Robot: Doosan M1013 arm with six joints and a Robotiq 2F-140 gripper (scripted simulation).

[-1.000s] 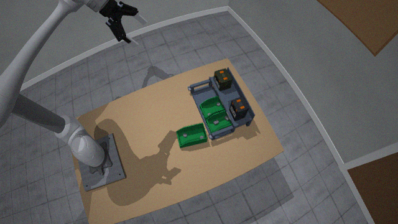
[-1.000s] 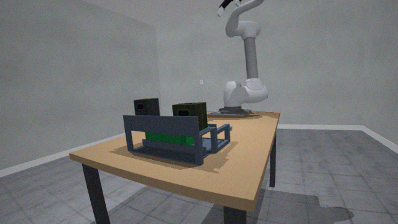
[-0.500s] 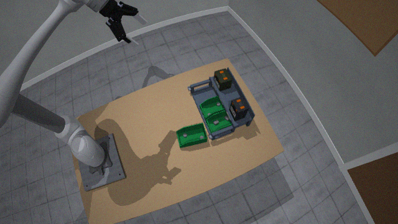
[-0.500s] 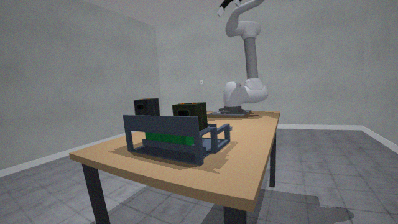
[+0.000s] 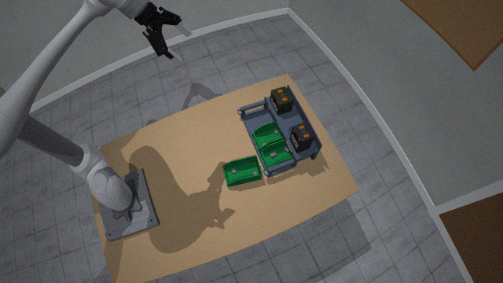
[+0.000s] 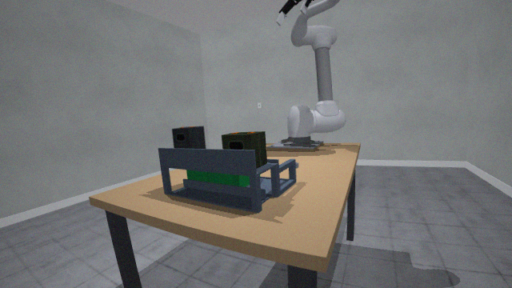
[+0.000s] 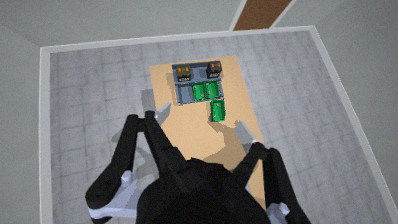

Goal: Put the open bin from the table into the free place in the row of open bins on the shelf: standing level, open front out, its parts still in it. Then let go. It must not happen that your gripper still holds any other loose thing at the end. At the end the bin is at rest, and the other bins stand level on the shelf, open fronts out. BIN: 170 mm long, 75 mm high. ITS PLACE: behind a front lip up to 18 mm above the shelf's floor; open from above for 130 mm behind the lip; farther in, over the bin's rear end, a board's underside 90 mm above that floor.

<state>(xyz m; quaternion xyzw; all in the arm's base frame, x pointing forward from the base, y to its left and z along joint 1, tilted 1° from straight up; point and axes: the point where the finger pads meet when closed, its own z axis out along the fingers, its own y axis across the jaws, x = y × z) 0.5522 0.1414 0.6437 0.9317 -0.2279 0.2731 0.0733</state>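
A green open bin (image 5: 242, 171) lies on the tan table, just in front of the grey-blue shelf (image 5: 279, 131); grey parts lie in it. It also shows in the wrist view (image 7: 218, 109). Two green bins (image 5: 272, 145) stand side by side in the shelf's row, and the place (image 5: 255, 114) beside them at the far end is free. My gripper (image 5: 178, 43) is open and empty, high above the floor and far from the table. It shows in the wrist view (image 7: 201, 122) and at the top edge of the exterior view (image 6: 291, 11).
Two dark boxes with orange marks (image 5: 282, 100) (image 5: 302, 137) stand on the shelf's upper board behind the bins. The arm's base (image 5: 123, 204) stands on a grey plate at the middle of the table's left end. From behind, the shelf (image 6: 226, 176) hides the loose bin.
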